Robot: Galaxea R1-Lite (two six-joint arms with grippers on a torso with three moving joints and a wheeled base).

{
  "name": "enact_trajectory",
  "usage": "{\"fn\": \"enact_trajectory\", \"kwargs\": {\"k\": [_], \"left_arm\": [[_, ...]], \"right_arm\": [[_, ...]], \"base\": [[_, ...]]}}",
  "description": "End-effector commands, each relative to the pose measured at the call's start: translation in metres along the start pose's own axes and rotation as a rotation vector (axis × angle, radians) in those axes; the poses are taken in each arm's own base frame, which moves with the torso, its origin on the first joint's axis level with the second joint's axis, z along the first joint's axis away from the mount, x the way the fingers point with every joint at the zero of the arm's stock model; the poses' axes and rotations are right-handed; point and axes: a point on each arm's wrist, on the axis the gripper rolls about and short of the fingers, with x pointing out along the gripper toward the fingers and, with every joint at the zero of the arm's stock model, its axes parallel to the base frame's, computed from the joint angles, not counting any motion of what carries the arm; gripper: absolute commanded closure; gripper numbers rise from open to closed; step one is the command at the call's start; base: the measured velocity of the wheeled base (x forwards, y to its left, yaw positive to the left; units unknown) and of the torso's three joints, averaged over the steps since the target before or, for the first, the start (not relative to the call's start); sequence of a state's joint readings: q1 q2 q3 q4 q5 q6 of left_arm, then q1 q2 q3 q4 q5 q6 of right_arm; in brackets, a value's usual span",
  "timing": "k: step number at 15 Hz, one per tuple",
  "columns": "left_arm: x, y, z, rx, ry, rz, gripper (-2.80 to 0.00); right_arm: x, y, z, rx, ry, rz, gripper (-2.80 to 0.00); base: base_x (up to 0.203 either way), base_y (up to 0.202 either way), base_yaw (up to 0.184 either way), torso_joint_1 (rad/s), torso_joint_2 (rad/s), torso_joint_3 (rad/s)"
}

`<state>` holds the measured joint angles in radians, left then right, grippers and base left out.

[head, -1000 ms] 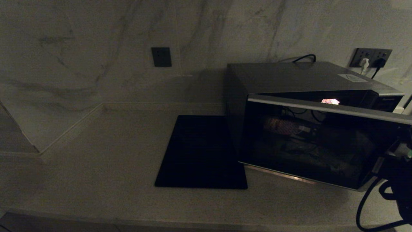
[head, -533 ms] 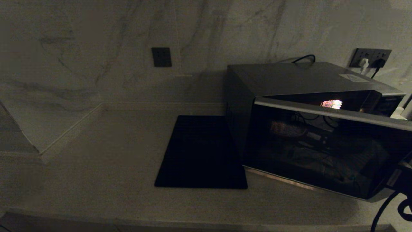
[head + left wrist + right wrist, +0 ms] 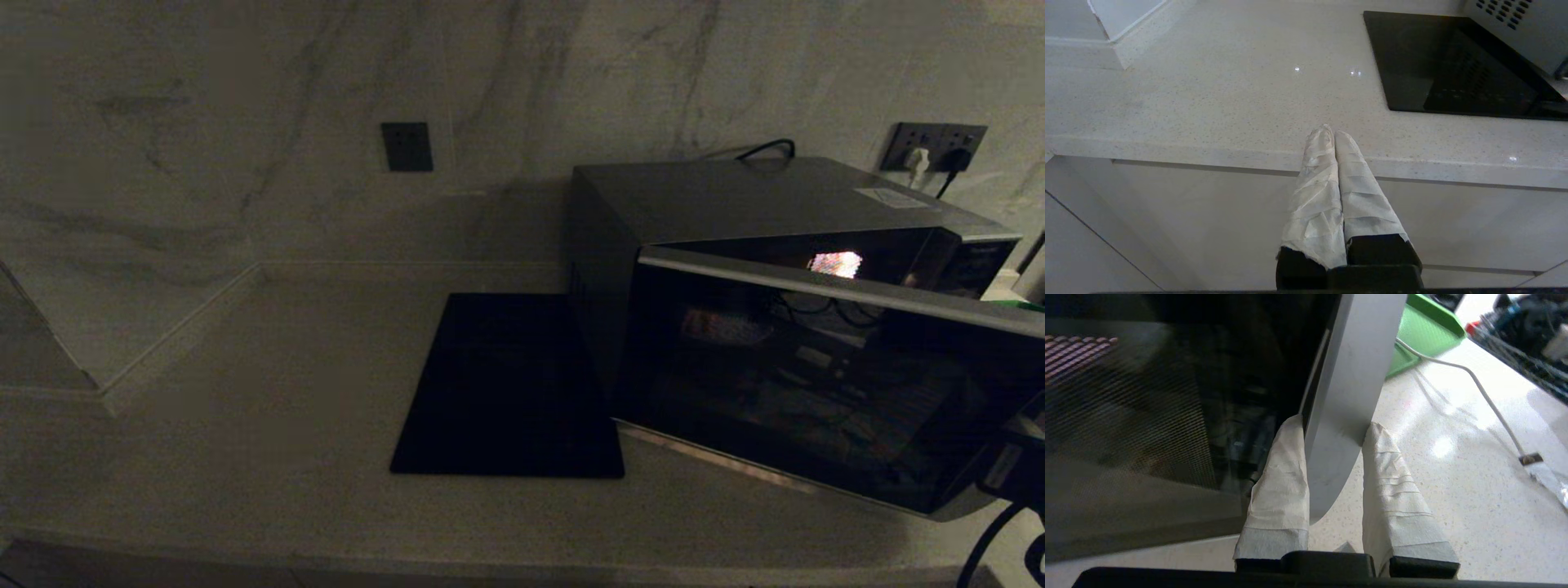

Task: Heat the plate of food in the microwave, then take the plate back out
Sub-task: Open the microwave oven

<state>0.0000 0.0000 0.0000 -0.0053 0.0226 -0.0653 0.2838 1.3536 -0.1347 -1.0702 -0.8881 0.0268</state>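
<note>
This is looking like a home-style kitchen, perhaps one set up for testing. A pale speckled stone counter (image 3: 245,408) is running along a marble-look wall (image 3: 204,122) with grey veins, and flat cabinet fronts (image 3: 1208,224) are sitting below the counter edge. A microwave (image 3: 735,196) is standing on the counter with its door (image 3: 816,384) hanging partly open, beside a flat black mat (image 3: 506,392). Wall sockets (image 3: 935,145) with plugs are sitting behind it. A green tray (image 3: 1425,330) and a crowd of dark gear (image 3: 1523,322) are lying further along.
</note>
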Motion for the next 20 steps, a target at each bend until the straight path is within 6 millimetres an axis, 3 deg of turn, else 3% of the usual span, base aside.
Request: {"fn": "enact_trajectory", "kwargs": {"k": [1,13,14,20], "left_arm": [[0.0,0.0,0.0,-0.001,-0.002,0.0,0.0],[0.0,0.0,0.0,-0.001,-0.002,0.0,0.0],[0.0,0.0,0.0,-0.001,-0.002,0.0,0.0],[0.0,0.0,0.0,-0.001,-0.002,0.0,0.0]], "right_arm": [[-0.006,0.003,0.001,0.002,-0.026,0.046,0.0],[-0.016,-0.01,-0.012,-0.015,-0.016,0.042,0.0],[-0.015,-0.01,-0.012,-0.013,-0.018,0.043,-2.8],[-0.02,-0.016,-0.011,0.01,-0.034,0.048,-2.8]], "base": [[0.0,0.0,0.0,0.0,0.0,0.0],[0.0,0.0,0.0,0.0,0.0,0.0],[0.0,0.0,0.0,0.0,0.0,0.0],[0.0,0.0,0.0,0.0,0.0,0.0]]}}
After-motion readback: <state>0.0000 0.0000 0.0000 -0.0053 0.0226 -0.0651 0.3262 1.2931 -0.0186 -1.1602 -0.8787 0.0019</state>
